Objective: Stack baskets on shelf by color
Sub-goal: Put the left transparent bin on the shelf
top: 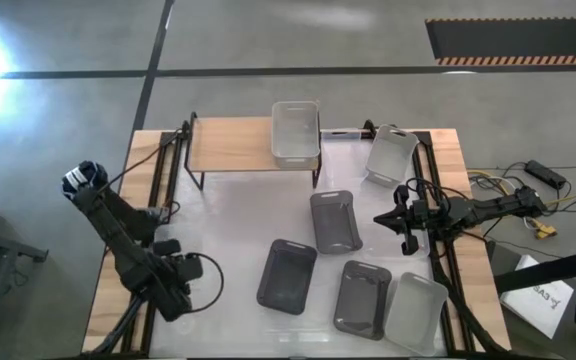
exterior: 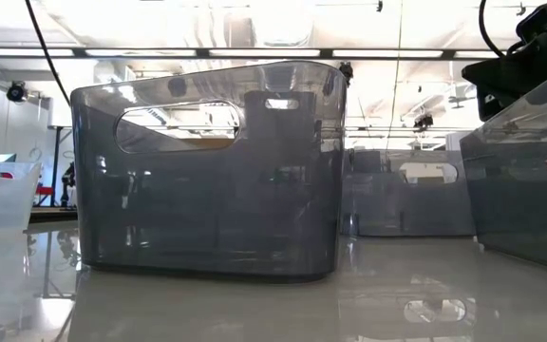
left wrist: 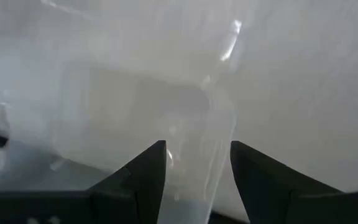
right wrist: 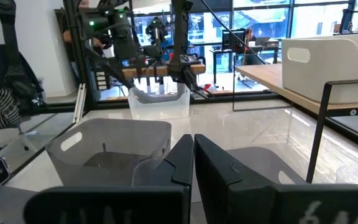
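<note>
A whitish basket (top: 295, 132) stands on the wooden shelf (top: 230, 145) at the table's far side. Three dark grey baskets (top: 335, 220) (top: 288, 275) (top: 360, 297) and two light grey ones (top: 391, 155) (top: 415, 312) stand on the table. My left gripper (top: 190, 268) is open at the near left. Its fingers stand on either side of a wall of a clear basket (left wrist: 135, 112), which also shows in the right wrist view (right wrist: 157, 102). My right gripper (right wrist: 193, 162) is shut and empty above the table's right side (top: 380, 217).
Black rails run along the table's left and right edges (top: 438, 200). In the low view a dark grey basket (exterior: 207, 171) fills the middle, with others behind it (exterior: 406, 195) and at the right (exterior: 530, 180). The shelf's left half is bare.
</note>
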Robot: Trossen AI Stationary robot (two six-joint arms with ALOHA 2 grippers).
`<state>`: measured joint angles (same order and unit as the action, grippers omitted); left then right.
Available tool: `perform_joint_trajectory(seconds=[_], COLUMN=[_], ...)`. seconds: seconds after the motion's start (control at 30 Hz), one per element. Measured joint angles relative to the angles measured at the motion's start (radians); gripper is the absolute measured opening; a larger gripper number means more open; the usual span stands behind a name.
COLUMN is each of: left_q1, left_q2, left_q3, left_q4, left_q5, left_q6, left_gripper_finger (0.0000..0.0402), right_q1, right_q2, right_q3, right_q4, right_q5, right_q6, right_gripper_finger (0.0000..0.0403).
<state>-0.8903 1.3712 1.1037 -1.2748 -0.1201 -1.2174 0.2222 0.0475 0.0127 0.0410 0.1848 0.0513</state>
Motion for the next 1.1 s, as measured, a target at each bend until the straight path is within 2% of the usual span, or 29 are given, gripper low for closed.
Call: perform_joint_trajectory(seconds=[0.33, 0.53, 0.77, 0.9, 1.1], left_q1=[-0.015, -0.016, -0.016, -0.016, -0.013], left_q2=[0.000, 0.000, 0.000, 0.003, 0.002], left_q3=[-0.064, -0.115, -0.177, -0.171, -0.077], left_q4=[0.005, 0.028, 0.186, 0.171, 0.028], left_q5=[0.131, 0.137, 0.136, 0.136, 0.136], left_q6=[0.000, 0.006, 0.102, 0.106, 0.051], left_gripper_finger=[0.0164, 0.0164, 0.0164, 0.0164, 0.0164], right_q1=[0.000, 0.000, 0.000, 0.000, 0.000], right_q2=[0.000, 0.000, 0.000, 0.000, 0.000], right_q3=[0.000, 0.000, 0.000, 0.000, 0.000], right_q4=[0.000, 0.000, 0.000, 0.000, 0.000], right_q5=[0.000, 0.000, 0.000, 0.000, 0.000], right_q6=[0.000, 0.000, 0.000, 0.000, 0.000], right_gripper_finger=[0.0009, 0.0009, 0.0009, 0.0009, 0.0009])
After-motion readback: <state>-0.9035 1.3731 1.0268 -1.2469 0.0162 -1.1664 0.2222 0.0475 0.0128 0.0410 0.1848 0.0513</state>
